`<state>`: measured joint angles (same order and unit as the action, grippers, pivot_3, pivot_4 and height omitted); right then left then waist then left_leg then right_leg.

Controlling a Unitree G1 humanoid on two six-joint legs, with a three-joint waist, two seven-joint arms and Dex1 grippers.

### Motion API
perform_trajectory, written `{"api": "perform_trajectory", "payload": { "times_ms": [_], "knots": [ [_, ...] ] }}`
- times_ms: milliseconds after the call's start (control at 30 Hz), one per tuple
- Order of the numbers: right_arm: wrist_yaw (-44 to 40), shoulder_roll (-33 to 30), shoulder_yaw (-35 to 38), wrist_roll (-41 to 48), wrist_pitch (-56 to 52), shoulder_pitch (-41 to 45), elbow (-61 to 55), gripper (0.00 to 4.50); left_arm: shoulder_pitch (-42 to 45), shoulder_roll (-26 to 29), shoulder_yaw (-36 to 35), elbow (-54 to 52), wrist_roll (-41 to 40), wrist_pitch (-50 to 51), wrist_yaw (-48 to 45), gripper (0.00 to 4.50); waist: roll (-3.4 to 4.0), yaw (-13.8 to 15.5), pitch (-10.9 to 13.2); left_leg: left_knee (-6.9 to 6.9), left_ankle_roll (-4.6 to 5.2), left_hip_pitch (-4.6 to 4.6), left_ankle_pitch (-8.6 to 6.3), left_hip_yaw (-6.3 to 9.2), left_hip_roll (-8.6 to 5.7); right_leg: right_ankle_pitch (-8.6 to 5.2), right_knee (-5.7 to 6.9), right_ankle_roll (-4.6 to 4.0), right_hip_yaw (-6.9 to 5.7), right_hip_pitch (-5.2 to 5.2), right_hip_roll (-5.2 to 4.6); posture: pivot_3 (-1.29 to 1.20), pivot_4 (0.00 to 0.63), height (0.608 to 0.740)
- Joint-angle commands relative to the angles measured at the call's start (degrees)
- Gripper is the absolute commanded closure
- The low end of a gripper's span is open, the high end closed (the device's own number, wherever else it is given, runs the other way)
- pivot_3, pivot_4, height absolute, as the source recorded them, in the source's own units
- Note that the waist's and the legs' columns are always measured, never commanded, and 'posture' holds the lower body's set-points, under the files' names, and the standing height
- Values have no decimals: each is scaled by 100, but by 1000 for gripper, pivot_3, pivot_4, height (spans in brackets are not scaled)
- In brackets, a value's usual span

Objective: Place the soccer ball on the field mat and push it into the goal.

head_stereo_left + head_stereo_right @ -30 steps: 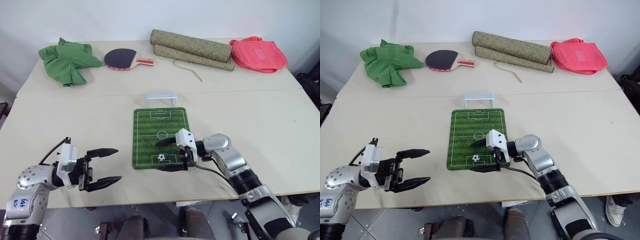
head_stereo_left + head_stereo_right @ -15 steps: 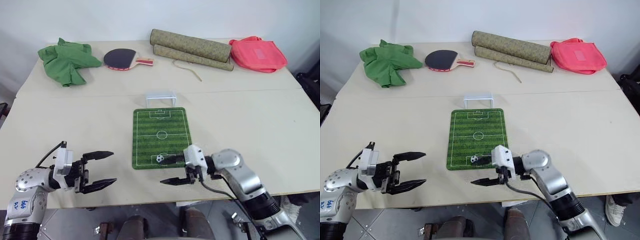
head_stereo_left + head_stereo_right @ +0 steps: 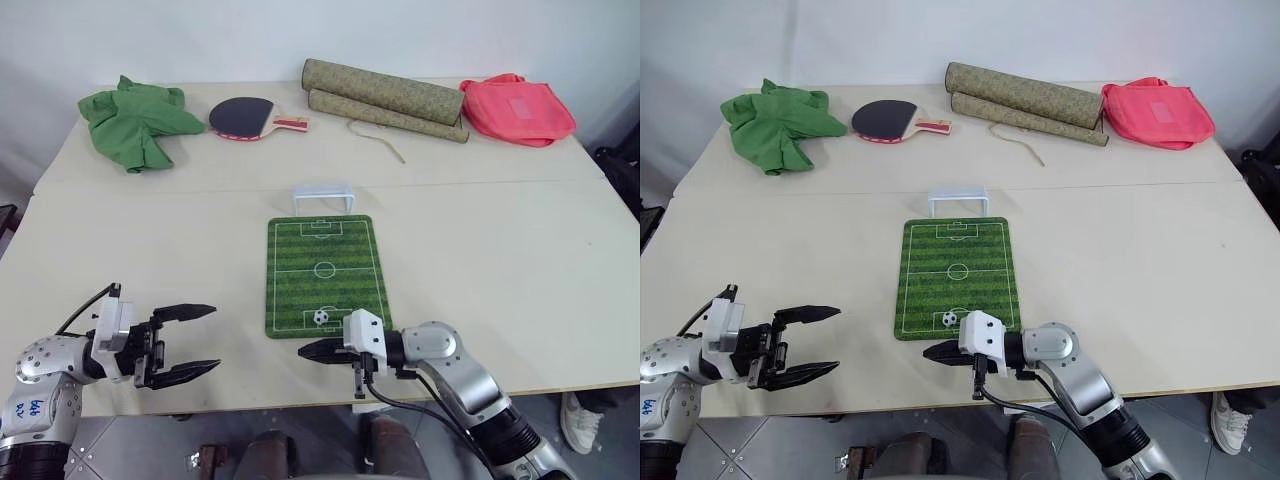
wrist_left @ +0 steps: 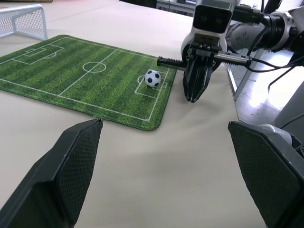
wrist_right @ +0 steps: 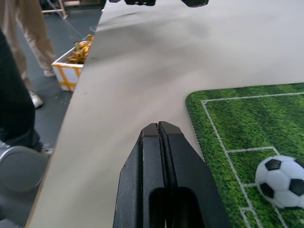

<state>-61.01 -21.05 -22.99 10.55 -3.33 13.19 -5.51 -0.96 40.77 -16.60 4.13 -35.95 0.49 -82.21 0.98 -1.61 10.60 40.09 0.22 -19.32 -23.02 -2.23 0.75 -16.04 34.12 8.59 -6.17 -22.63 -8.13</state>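
A crumpled green cloth (image 3: pixel 135 122) lies at the far left corner of the pale beige table (image 3: pixel 520 260). Just beside it rests a table tennis paddle with a black rubber face and a red-and-wood handle (image 3: pixel 250 117). Further along the far edge, two rolled olive patterned mats (image 3: pixel 385 97) lie side by side, touching, with a thin beige cord (image 3: pixel 378 137) trailing in front of them. A pink fabric bag (image 3: pixel 516 108) sits at the far right corner, next to the rolls' ends.
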Motion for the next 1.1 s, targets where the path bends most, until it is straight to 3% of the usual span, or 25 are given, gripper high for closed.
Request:
{"api": "perform_trajectory", "payload": {
  "times_ms": [33, 433, 600, 867, 1033, 1100],
  "knots": [
    [103, 82, 113, -37, 280, 151, 263, 4477, 42, 37, -128, -187, -116, 27, 24, 0, 0, -2, 0, 0, 0, 0, 0, -1, 0, 0, 0, 0, 0, 0, 0, 0, 150, 740],
    [-191, 167, 758, 112, 549, 2152, 1991, 4477, 33, -121, -57, -513, -183, 287, 255, 0, 1, -24, 1, -1, -1, 2, 0, -1, 3, -1, 11, -7, -2, -7, 0, 0, 150, 740],
    [-779, -100, 856, 715, 24, 1663, 1187, 4477, -6, -171, -81, -569, -153, 319, 289, 0, 0, -1, 0, -4, 0, -6, 0, 7, 2, -1, 5, -7, -15, -7, -1, 0, 150, 740],
    [-749, -225, 966, 839, -163, 1233, 738, 4477, 1, -166, -107, -525, -121, 295, 311, 0, 0, -16, 1, -1, -1, -1, 0, -6, 6, -1, 7, -6, -13, -6, 0, 0, 150, 740],
    [-747, -439, 1415, 1071, 58, 995, 557, 4477, 26, -100, -169, -465, -45, 210, 338, 0, 0, 22, 1, 1, -1, -3, -1, -1, 3, -1, 6, -6, -14, -5, -2, 0, 150, 740],
    [-724, -691, 1922, 1408, -35, 672, 357, 4477, 24, -64, -273, -371, 12, 122, 403, 0, 0, 23, 1, 0, 0, -5, -1, -1, 3, -1, 3, -6, -15, -5, -2, 0, 150, 740]
  ]
}}
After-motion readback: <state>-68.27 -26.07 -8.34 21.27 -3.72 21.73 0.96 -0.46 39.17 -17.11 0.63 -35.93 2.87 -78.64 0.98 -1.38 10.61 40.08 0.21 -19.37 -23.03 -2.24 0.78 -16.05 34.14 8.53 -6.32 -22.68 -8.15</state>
